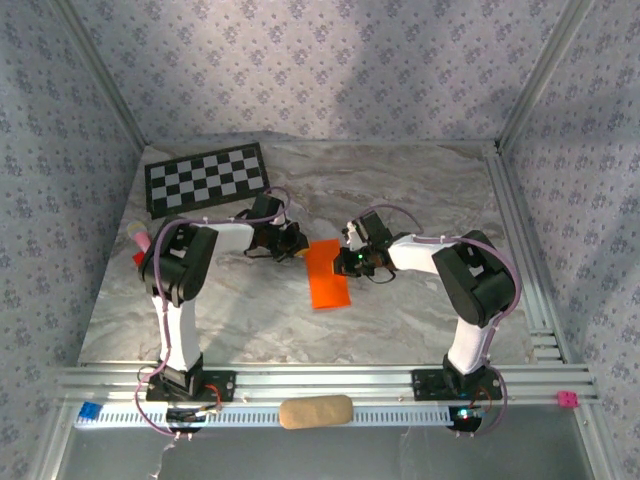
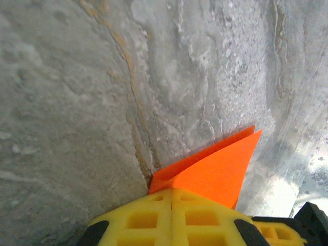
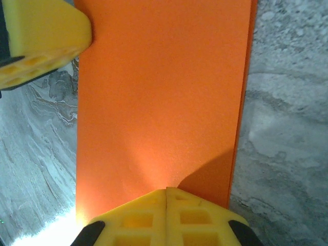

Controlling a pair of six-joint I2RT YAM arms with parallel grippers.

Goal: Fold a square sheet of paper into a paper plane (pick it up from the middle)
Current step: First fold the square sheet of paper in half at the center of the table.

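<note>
The square sheet of paper (image 1: 329, 275) lies near the middle of the marble table, folded into a bright orange rectangle. My left gripper (image 1: 298, 250) is at its far left corner. In the left wrist view that gripper (image 2: 171, 190) is shut, and the orange paper (image 2: 220, 169) fans out from its tips in two layers. My right gripper (image 1: 352, 262) is at the paper's right side. In the right wrist view its tips (image 3: 166, 190) are shut and rest on the flat paper (image 3: 159, 92). A left finger (image 3: 41, 41) covers the far corner.
A black-and-white checkerboard sheet (image 1: 207, 178) lies at the back left. A small red and pink object (image 1: 141, 245) sits behind the left arm. A tan pad (image 1: 315, 411), a blue block (image 1: 90, 411) and a pink block (image 1: 567, 399) sit on the near rail.
</note>
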